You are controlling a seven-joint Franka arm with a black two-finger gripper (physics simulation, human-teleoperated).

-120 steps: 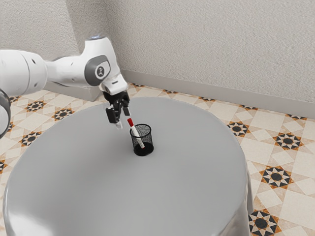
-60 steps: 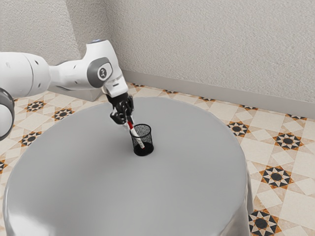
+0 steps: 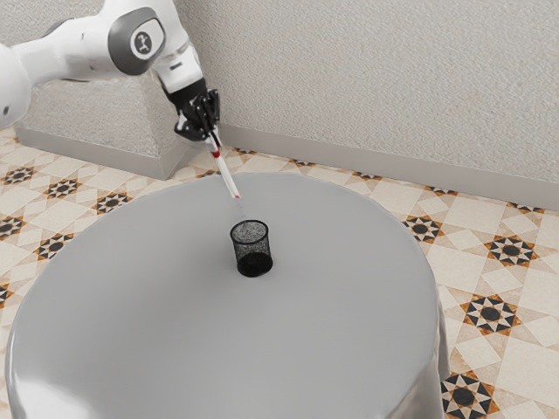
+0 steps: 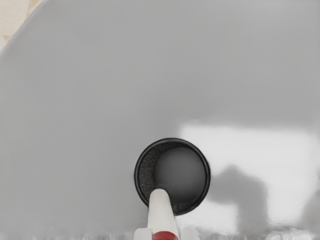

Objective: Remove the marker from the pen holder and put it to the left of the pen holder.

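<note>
"Above the pen holder (image 3: 251, 249), what have the fingers (image 3: 210, 136) got?"

"The marker (image 3: 227, 176), pinched between them, a bit of red showing right by the grip. It hangs at a slant, lower end up off the rim, not touching it."

"And the pen holder?"

"Black mesh, standing upright on the surface (image 3: 218, 340). Round, grey, glossy thing, that surface. There's glare toward the exterior view's lower left, and the wrist view has a bright patch right beside the pen holder, dark shapes cutting into it."

"Is it cloth?"

"Looks draped, anyway: folds drop down at the exterior view's right. Below that, the floor (image 3: 524, 305) is cream tile with dark, orange-edged stars."

"Busy floor. Plain wall (image 3: 393, 78), though."

"Rough, pale, with a smooth grey baseboard (image 3: 367, 163) along the foot. The white arm (image 3: 74, 51) comes in from the exterior view's upper left."
</note>
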